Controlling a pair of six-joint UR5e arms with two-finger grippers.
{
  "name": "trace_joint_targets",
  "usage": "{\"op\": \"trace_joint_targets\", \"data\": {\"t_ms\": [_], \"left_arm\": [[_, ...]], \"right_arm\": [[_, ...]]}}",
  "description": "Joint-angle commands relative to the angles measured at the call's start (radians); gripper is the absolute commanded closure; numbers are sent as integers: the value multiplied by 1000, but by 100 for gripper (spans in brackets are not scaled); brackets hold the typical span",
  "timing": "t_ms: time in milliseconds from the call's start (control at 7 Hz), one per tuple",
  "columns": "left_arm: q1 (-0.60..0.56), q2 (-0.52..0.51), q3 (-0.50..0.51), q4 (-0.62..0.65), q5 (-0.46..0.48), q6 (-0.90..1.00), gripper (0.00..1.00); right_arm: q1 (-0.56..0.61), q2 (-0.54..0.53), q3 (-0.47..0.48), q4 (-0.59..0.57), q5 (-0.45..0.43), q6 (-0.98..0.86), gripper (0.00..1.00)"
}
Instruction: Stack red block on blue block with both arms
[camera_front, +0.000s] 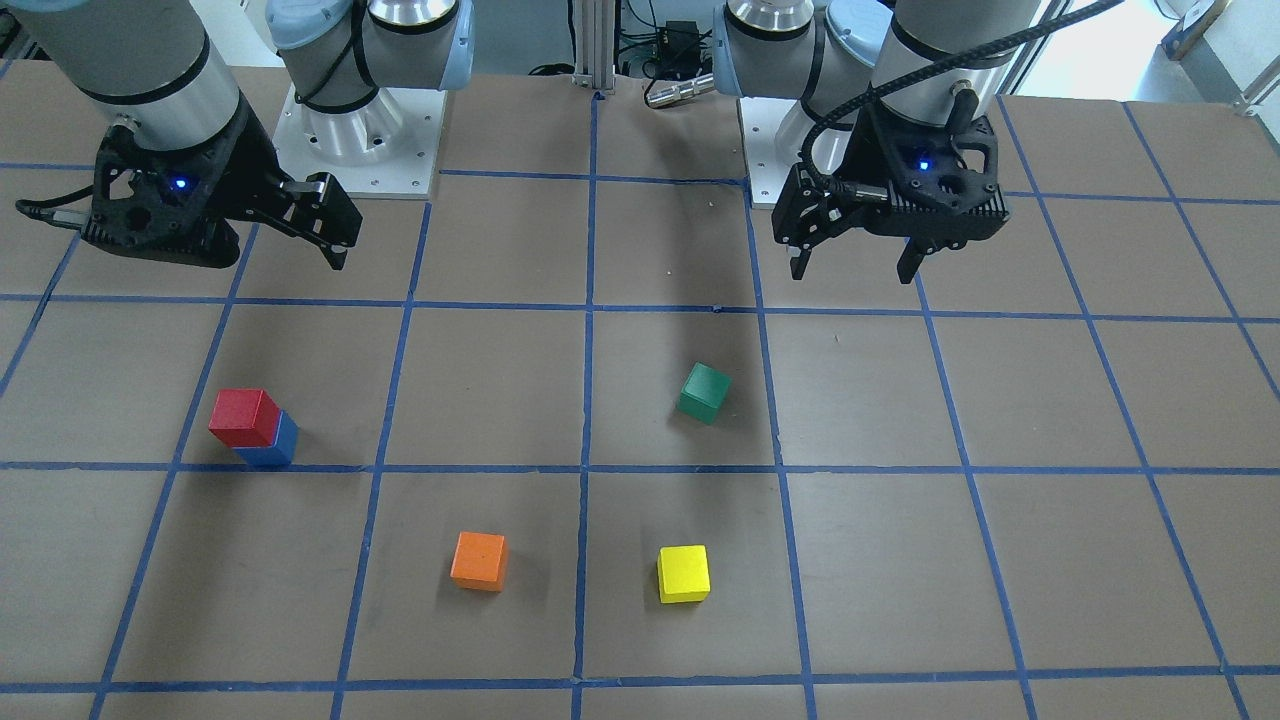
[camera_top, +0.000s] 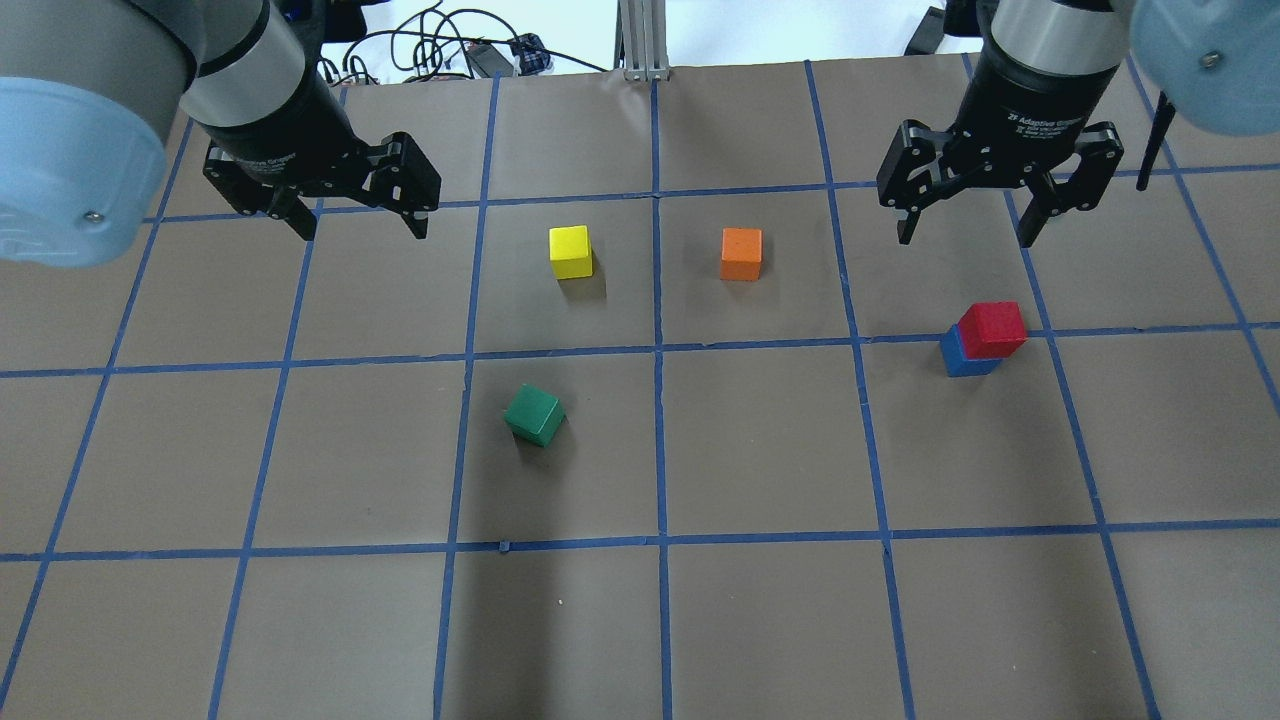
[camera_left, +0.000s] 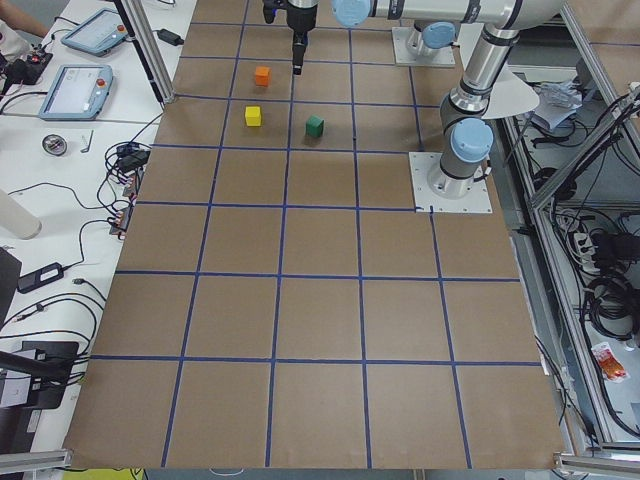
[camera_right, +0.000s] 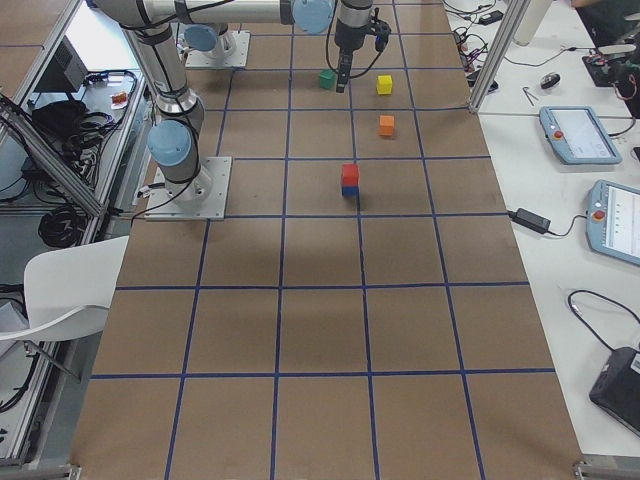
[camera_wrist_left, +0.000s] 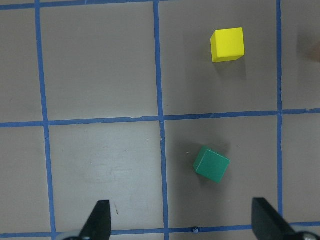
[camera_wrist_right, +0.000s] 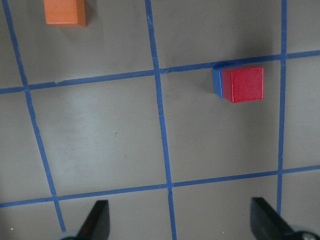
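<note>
The red block (camera_top: 992, 328) sits on top of the blue block (camera_top: 958, 361), slightly offset, on the table's right side; the stack also shows in the front-facing view, red block (camera_front: 243, 417) on blue block (camera_front: 277, 446), and in the right wrist view, red block (camera_wrist_right: 242, 84) over blue block (camera_wrist_right: 216, 82). My right gripper (camera_top: 965, 240) hangs open and empty above the table, just beyond the stack and apart from it. My left gripper (camera_top: 362, 228) is open and empty, raised over the far left of the table, far from the stack.
A green cube (camera_top: 535, 414) lies turned left of centre. A yellow cube (camera_top: 570, 251) and an orange cube (camera_top: 741, 253) stand near the far middle. The brown table (camera_top: 760, 620) carries a grid of blue tape.
</note>
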Motion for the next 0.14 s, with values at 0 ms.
{"op": "trace_joint_targets", "data": {"t_ms": [0], "left_arm": [[-1,0,0,0,0,0,0]], "right_arm": [[-8,1,0,3,-1,1,0]]}}
